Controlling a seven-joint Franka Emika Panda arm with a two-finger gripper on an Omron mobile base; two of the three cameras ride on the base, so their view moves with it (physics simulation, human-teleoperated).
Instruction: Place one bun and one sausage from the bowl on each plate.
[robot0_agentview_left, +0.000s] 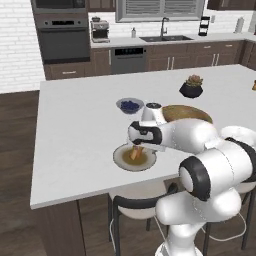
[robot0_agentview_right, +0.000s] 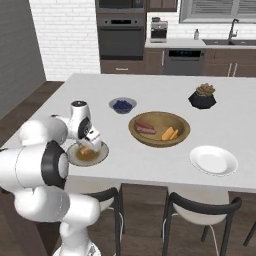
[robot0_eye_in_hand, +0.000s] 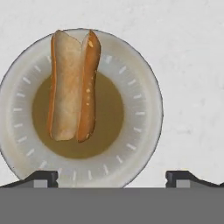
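Hand view looks straight down on the grey-rimmed plate (robot0_eye_in_hand: 140, 113), whose olive-brown centre carries a split bun (robot0_eye_in_hand: 72, 85) lying lengthwise from the upper middle toward the lower left of the frame. Two dark fingers (robot0_eye_in_hand: 41, 178) rise at the bottom edge, one at lower left and one at lower right, spread wide with nothing between them; the bun lies free on the plate, apart from both tips.

Left base view has the gripper (robot0_agentview_left: 141, 146) in the middle of the frame, poised just above that same plate (robot0_agentview_left: 122, 159) near the front edge of the white tabletop (robot0_agentview_left: 75, 130), with the bun (robot0_agentview_left: 134, 153) a small orange shape beneath it. Behind the arm, the wooden bowl (robot0_agentview_left: 187, 114) shows at centre right, partly hidden.

Right base view puts the gripper (robot0_agentview_right: 90, 142) at left centre over the grey-rimmed plate (robot0_agentview_right: 97, 157). The bowl (robot0_agentview_right: 159, 129) sits in the middle of the frame and holds sausages (robot0_agentview_right: 145, 126) on its left side and a bun (robot0_agentview_right: 170, 133) on its right. The white plate (robot0_agentview_right: 214, 160) lies bare at lower right, well apart from the bowl. A small grey dish of blue berries (robot0_agentview_right: 122, 105) stands above the bowl to the left, and a potted succulent (robot0_agentview_right: 203, 97) at upper right.
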